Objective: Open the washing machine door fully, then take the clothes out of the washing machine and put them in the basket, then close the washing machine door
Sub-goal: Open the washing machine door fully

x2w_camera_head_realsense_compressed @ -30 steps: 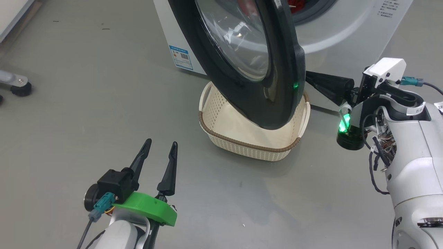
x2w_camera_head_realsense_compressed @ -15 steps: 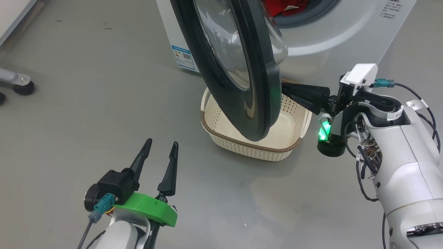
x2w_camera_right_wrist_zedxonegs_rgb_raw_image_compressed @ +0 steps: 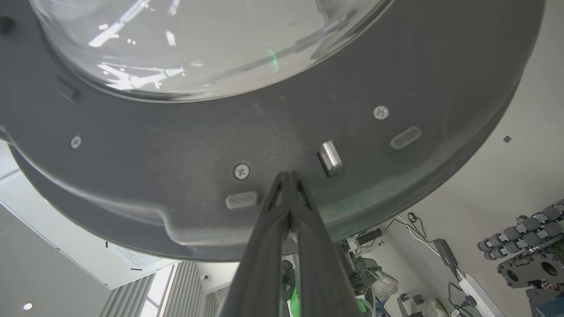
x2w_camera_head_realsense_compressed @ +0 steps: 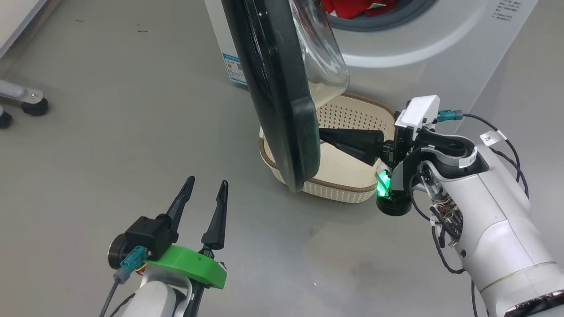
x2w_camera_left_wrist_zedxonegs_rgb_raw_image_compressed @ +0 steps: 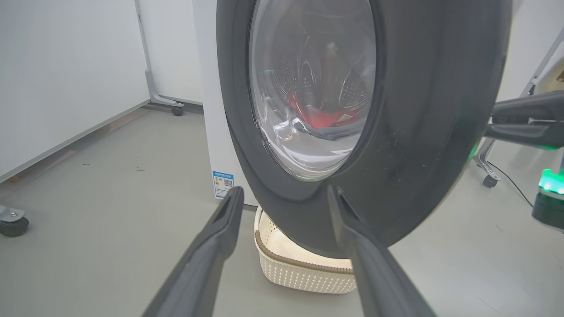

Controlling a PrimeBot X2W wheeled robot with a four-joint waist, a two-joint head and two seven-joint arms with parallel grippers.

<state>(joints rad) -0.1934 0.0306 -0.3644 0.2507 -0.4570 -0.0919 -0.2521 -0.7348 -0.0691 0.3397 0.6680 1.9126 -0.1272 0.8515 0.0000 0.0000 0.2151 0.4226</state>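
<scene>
Washing machine door [x2w_camera_head_realsense_compressed: 280,99]: the landmark. It stands swung out from the cabinet and is seen almost edge-on from the head, its black rim towards the camera and its glass bowl [x2w_camera_head_realsense_compressed: 324,61] bulging from the inner face.
Washing machine [x2w_camera_head_realsense_compressed: 418,48]: directly behind the door. The white front and grey gasket [x2w_camera_head_realsense_compressed: 383,24] lie exposed on the door's inner side.
Clothes [x2w_camera_head_realsense_compressed: 352,6]: red fabric in the drum, behind the door and beyond its glass bowl. In the left wrist view they show red through the door's glass.
Basket [x2w_camera_head_realsense_compressed: 352,115]: on the floor beneath the door's lower rim, most of it on the door's inner side, with its cream bottom showing.
Right gripper [x2w_camera_head_realsense_compressed: 324,134]: on the door's inner side, fingers pressed together with nothing between them. The tips rest against the inner face of the door's rim, between a screw [x2w_camera_right_wrist_zedxonegs_rgb_raw_image_compressed: 241,171] and a metal latch tab [x2w_camera_right_wrist_zedxonegs_rgb_raw_image_compressed: 330,157].
Left gripper [x2w_camera_head_realsense_compressed: 207,180]: on the door's outer side and well apart from it. Its fingers are spread, pinch nothing and point towards the door.
Blue label [x2w_camera_head_realsense_compressed: 235,70]: on the cabinet front, just beside the door's outer face.
Green light [x2w_camera_head_realsense_compressed: 382,182]: on the right wrist, near the door's lower rim, on its inner side.
Castor [x2w_camera_head_realsense_compressed: 34,105]: on the grey floor, well apart from the door, on its outer side.
</scene>
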